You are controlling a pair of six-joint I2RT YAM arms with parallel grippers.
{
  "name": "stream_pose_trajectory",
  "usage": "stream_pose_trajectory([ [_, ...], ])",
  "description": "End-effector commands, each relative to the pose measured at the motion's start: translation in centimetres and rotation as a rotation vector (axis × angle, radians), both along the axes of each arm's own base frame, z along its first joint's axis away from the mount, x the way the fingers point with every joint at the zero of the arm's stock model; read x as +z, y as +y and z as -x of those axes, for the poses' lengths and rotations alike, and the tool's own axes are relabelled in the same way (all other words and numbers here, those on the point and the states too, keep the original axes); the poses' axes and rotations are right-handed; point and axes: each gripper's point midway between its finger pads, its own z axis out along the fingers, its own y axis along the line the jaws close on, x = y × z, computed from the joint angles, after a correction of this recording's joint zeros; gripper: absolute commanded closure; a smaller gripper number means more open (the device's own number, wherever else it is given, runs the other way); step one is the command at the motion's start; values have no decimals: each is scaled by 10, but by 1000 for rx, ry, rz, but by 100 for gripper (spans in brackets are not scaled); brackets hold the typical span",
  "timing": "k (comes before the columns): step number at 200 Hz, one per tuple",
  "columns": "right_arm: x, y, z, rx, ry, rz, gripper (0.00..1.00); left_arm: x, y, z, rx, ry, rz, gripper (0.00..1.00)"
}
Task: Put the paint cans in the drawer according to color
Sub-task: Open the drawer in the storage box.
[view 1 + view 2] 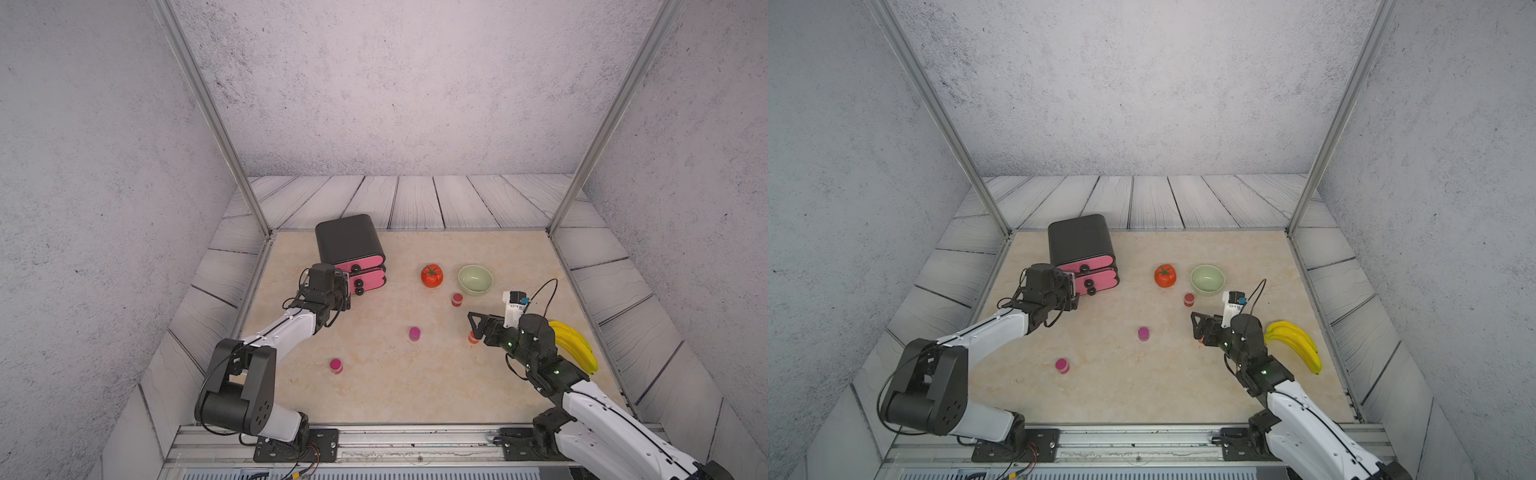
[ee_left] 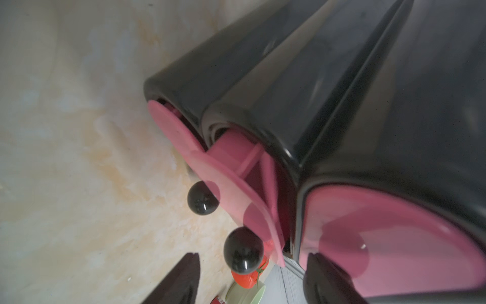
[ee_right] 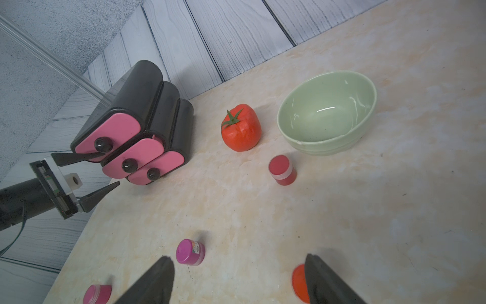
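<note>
Claws (image 3: 110,168) (image 3: 236,258) two, cans (image 3: 281,169) (image 3: 190,252) (image 3: 97,293) (image 3: 299,285) four, drawers (image 3: 118,129) (image 3: 142,152) (image 3: 168,160) three

1. The orange can (image 3: 298,284) sits half hidden behind one finger of the right pincer (image 3: 238,258) and is cut by the picture's edge.
2. Beyond the left pincer (image 2: 251,255), a blurred knob (image 2: 243,250) covers part of the tomato (image 2: 244,280).
3. A magenta can (image 3: 97,294) beside the right pincer is cut off.

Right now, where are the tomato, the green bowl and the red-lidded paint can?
tomato (image 3: 242,134): right wrist view, red body.
green bowl (image 3: 323,147): right wrist view, outer wall.
red-lidded paint can (image 3: 279,161): right wrist view, lid.
</note>
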Motion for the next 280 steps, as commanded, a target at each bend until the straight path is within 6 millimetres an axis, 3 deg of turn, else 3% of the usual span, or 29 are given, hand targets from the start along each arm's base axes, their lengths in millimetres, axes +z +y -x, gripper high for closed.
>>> stream_pose_trajectory([
  [1,18,1,-3,6,-40,-7,18,-8,8,-4,70,46,9,30],
  [34,16,1,-4,5,-32,0,18,-16,11,-12,95,73,8,30],
  [83,17,1,-4,4,-32,2,18,-30,5,-7,79,145,32,35],
  [130,16,-1,-4,-4,-30,7,18,-27,10,27,43,244,-25,43],
  [192,14,1,-5,0,-17,0,18,-27,8,57,10,268,0,44],
  [237,15,3,-6,3,-8,-9,18,-39,5,71,-5,279,25,44],
  [280,18,4,-5,11,-13,-18,18,-21,2,68,-34,210,29,40],
])
